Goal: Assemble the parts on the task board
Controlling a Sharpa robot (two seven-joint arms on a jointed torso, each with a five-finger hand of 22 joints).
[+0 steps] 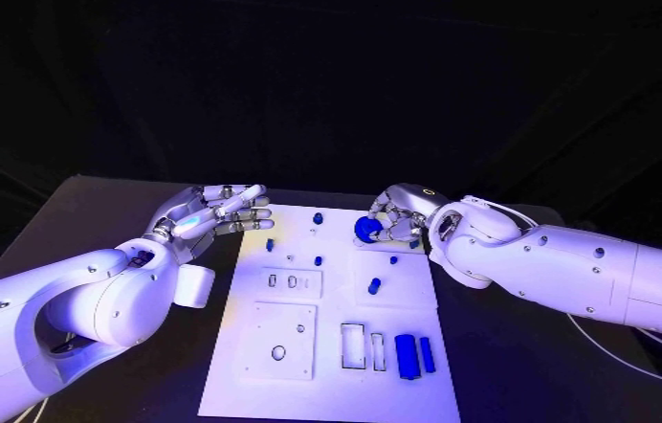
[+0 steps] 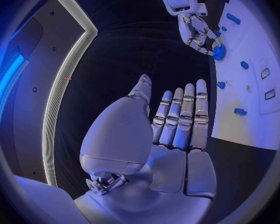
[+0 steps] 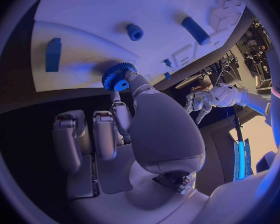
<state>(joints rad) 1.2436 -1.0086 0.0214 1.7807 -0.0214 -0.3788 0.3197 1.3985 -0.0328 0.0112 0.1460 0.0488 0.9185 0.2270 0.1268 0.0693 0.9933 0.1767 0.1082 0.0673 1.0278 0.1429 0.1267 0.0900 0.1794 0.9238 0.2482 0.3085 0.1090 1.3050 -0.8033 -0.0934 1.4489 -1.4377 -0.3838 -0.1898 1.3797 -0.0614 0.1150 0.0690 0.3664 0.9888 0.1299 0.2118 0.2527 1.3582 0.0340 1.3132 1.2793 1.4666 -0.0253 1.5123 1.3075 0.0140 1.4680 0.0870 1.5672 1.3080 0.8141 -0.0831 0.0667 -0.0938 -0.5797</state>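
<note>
The white task board (image 1: pixel 331 366) lies in the middle of the table. My right hand (image 1: pixel 397 218) is over the board's far right corner and pinches a blue gear (image 1: pixel 368 230) between thumb and finger. The right wrist view shows the gear (image 3: pixel 118 76) low over the board (image 3: pixel 115 10) near its edge. My left hand (image 1: pixel 214 214) hovers beside the board's far left corner, fingers stretched out and holding nothing; its flat palm (image 2: pixel 177 129) fills the left wrist view. Small blue pegs (image 1: pixel 318 218) and a short blue cylinder (image 1: pixel 374 286) stand on the board.
Two long blue blocks (image 1: pixel 414 354) lie at the board's near right, beside rectangular slots (image 1: pixel 355 344). A raised plate with a round hole (image 1: pixel 278 352) sits near left. Black table (image 1: pixel 83 212) surrounds the board on both sides.
</note>
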